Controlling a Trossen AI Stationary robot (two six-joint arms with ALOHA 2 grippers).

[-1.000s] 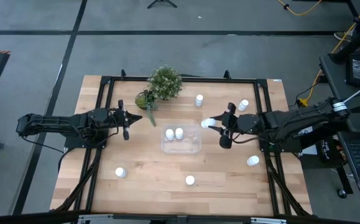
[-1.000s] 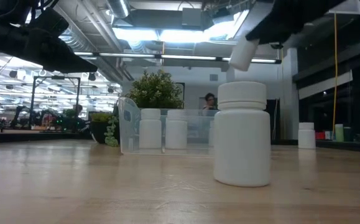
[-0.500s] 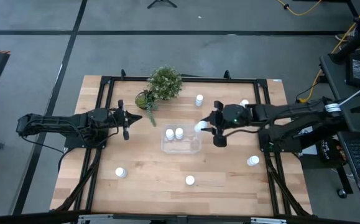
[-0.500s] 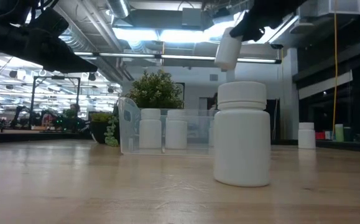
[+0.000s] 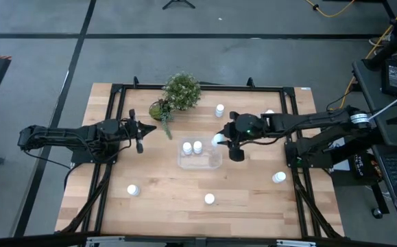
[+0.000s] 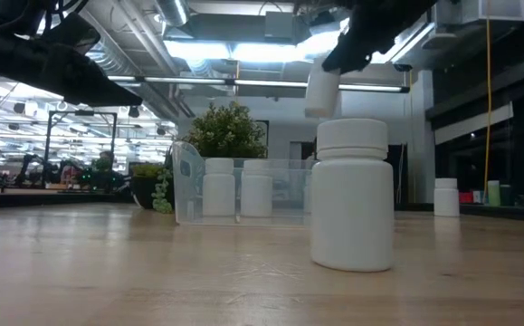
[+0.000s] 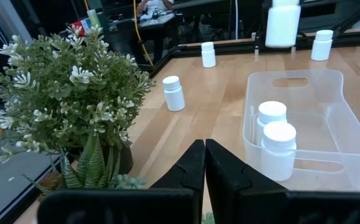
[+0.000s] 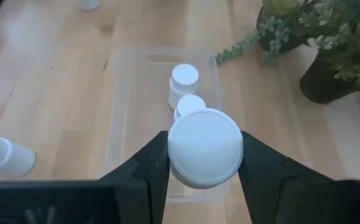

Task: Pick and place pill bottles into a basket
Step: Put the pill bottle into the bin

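Two bottles (image 5: 192, 147) are already stood in the basket (image 5: 212, 162); a third bottle (image 8: 204, 147) is pinched by the right hand (image 5: 224, 140) at its edge; five remain on the desk (image 5: 171, 199). The left hand (image 7: 203, 163) is pressed together, idle.

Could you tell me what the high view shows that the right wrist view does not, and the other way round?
Only the high view shows the whole table, the waiting left tool near the potted plant, and the loose pill bottles along the table's near side, such as one at. Only the right wrist view shows the right tool close up, its two fingers clamped on either side of the carried bottle. Both show that bottle at the edge of the clear basket, and the two bottles already standing inside it.
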